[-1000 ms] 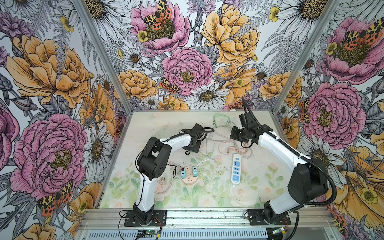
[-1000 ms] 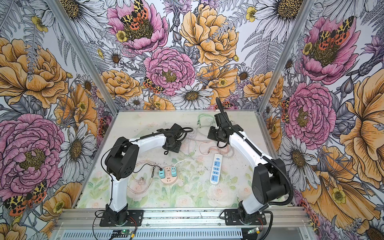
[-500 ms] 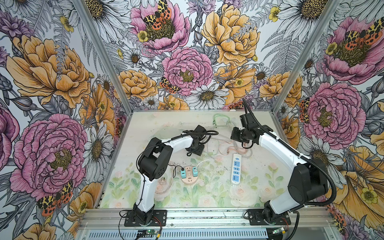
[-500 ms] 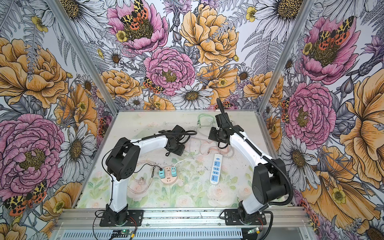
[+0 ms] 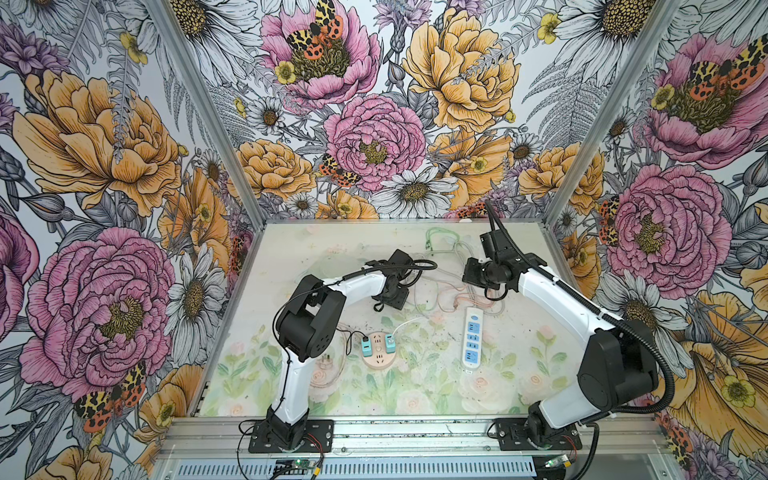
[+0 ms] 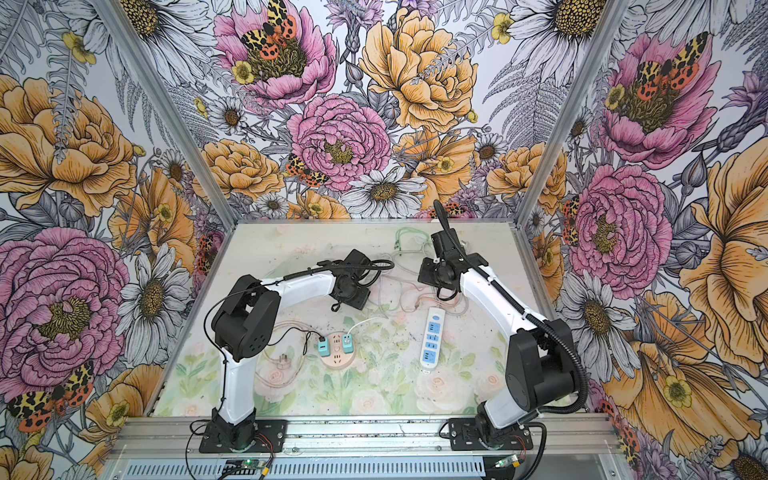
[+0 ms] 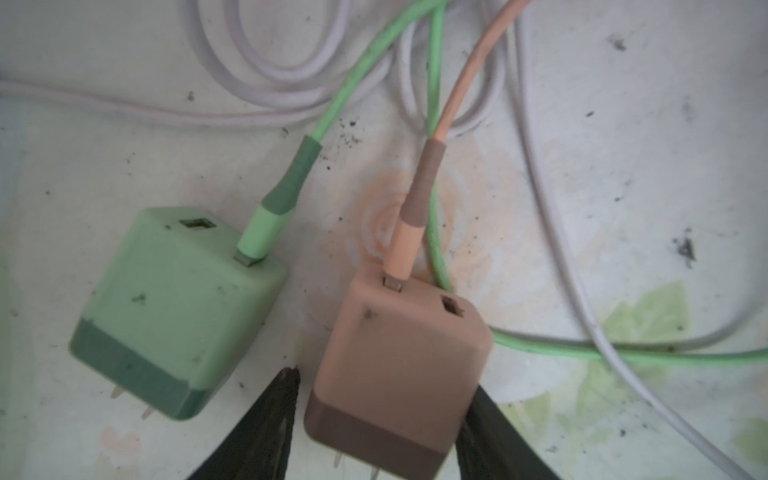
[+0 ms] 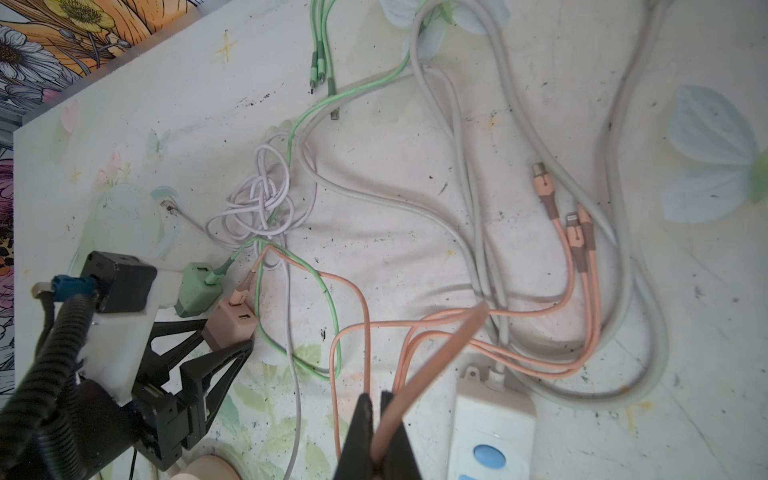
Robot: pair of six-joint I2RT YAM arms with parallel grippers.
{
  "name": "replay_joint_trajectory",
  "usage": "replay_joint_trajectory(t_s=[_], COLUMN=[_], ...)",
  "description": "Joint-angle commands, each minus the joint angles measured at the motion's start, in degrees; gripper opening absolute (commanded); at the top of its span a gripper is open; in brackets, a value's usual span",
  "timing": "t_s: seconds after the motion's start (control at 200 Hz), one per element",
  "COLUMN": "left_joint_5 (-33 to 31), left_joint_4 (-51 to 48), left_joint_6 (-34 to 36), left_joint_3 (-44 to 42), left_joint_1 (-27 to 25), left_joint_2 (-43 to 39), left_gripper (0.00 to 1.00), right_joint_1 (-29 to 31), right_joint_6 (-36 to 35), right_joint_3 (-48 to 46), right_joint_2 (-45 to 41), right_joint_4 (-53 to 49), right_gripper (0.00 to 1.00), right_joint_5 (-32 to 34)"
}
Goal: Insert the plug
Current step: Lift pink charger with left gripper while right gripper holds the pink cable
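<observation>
**Plug straddled, lead pinched aside**

Peach-brown cube charger plug [image 7: 399,357] lies on its side on the pale floral counter [image 5: 299,249], prongs pointing back toward the left claw [image 7: 382,390]. That claw is lowered over it with one finger on each side. A sliver of counter shows between one fingertip and the plug's flank, so I judge the jaws parted around the plug, not yet clamped on it. Straddling the darker prong end would let the claw lift the cube with its prongs free.

A mint-green cube charger [image 7: 178,299] sits just beside the plug, apart from it and outside the jaws.

The right claw [image 8: 375,397] is closed tight on a peach-orange rubber cable [image 8: 465,332], seemingly this plug's own lead. It is probably held there so the tangle of leads cannot drag on the plug.

As for receptacles, the round peach socket hub [image 5: 377,354] already carries two teal adapters [image 5: 366,347], standing upright in it. The long white power strip with blue sockets [image 5: 472,338] lies near the right arm, and its sockets look empty. Which one is meant for the plug I cannot tell.
</observation>
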Motion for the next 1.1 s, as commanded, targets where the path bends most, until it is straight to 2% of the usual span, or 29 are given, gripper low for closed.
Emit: replay_joint_trajectory(t_s=[0.0,0.28,0.345,0.435,0.475,0.681,0.856,1.096], left_joint_5=[-0.15,2.26,1.77,1.80,1.92,0.36,-1.84,-1.18], left_joint_4=[3.29,3.58,3.52,3.61,3.55,2.95,-2.46,-5.90], left_joint_6=[1.85,2.80,3.12,3.30,3.38,3.86,5.03,4.78], left_joint_3=[0.49,1.86,1.73,1.29,1.05,0.80,6.43,12.94], left_joint_1=[0.30,0.66,0.50,0.54,0.51,-0.13,-2.96,-6.82], left_joint_2=[0.35,2.94,3.24,3.08,2.57,-4.93,-10.47,-12.97], left_gripper=[0.61,0.57,0.52,0.37,0.35,0.34,0.34,0.34], right_joint_1=[-0.44,-0.53,-0.56,-0.66,-0.70,-0.80,-0.95,-1.63], right_joint_6=[-0.73,-0.81,-1.03,-1.08,-1.08,-2.50,-5.30,-8.43], right_joint_3=[0.00,-0.22,-0.14,-0.06,-0.02,1.23,5.54,10.61], right_joint_2=[-1.74,-1.95,-1.94,-1.77,-1.86,-3.49,-4.83,-6.99], right_joint_4=[0.14,0.15,0.06,0.05,0.06,-1.10,-3.38,-6.47], right_gripper=[0.00,0.00,0.00,0.00,0.00,0.00,0.00,0.00], right_joint_5=[0.41,0.58,0.86,1.28,1.45,4.69,8.15,14.21])
